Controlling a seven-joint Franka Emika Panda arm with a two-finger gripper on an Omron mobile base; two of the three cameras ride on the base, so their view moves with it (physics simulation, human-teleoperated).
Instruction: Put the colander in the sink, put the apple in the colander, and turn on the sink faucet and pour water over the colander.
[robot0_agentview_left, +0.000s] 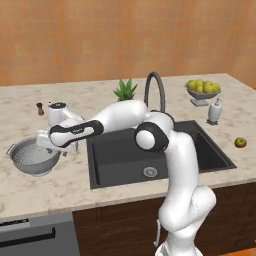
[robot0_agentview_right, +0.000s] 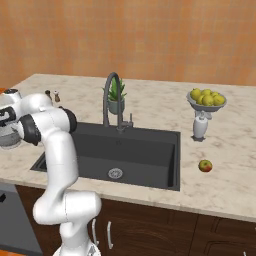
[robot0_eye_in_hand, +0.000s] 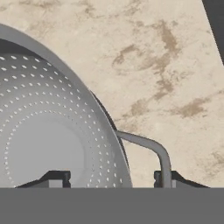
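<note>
The grey pierced colander (robot0_agentview_left: 31, 159) stands on the counter left of the black sink (robot0_agentview_left: 125, 162). It also shows at the left edge, behind the arm (robot0_agentview_right: 7, 139). My gripper (robot0_agentview_left: 54, 148) hangs over its right rim. In the hand view the gripper (robot0_eye_in_hand: 113, 178) is open: one fingertip (robot0_eye_in_hand: 59, 178) is inside the bowl (robot0_eye_in_hand: 48, 131), the other (robot0_eye_in_hand: 168, 178) is outside by the wire side handle (robot0_eye_in_hand: 148, 144), and the rim passes between them. The apple (robot0_agentview_left: 240, 142) (robot0_agentview_right: 205, 165) lies on the counter right of the sink (robot0_agentview_right: 135, 150). The gooseneck faucet (robot0_agentview_left: 155, 90) (robot0_agentview_right: 111, 100) rises behind the basin.
A footed bowl of yellow-green fruits (robot0_agentview_left: 202, 90) (robot0_agentview_right: 206, 100) and a white soap dispenser (robot0_agentview_left: 215, 111) (robot0_agentview_right: 200, 125) stand at the back right. A potted plant (robot0_agentview_left: 125, 91) sits behind the faucet. A small shaker (robot0_agentview_left: 40, 108) stands far left.
</note>
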